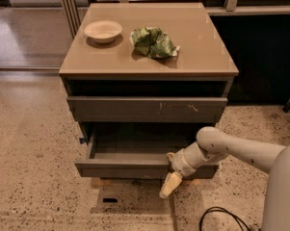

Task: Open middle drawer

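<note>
The middle drawer (125, 168) is pulled out of the tan-topped cabinet (202, 57). It has a plain dark grey front, and its smooth grey interior (135, 146) shows. My gripper (169, 175) is at the right part of this drawer's front, touching or just in front of its top edge. The white arm (231, 150) comes in from the lower right. Above it is the upper drawer front (144, 109) with pale orange scratches, which looks shut.
A cream bowl (103, 31) and a crumpled green bag (153, 41) lie on the cabinet top. A black cable (217, 215) lies on the speckled floor at lower right. A dark wall panel (265, 57) stands to the right of the cabinet.
</note>
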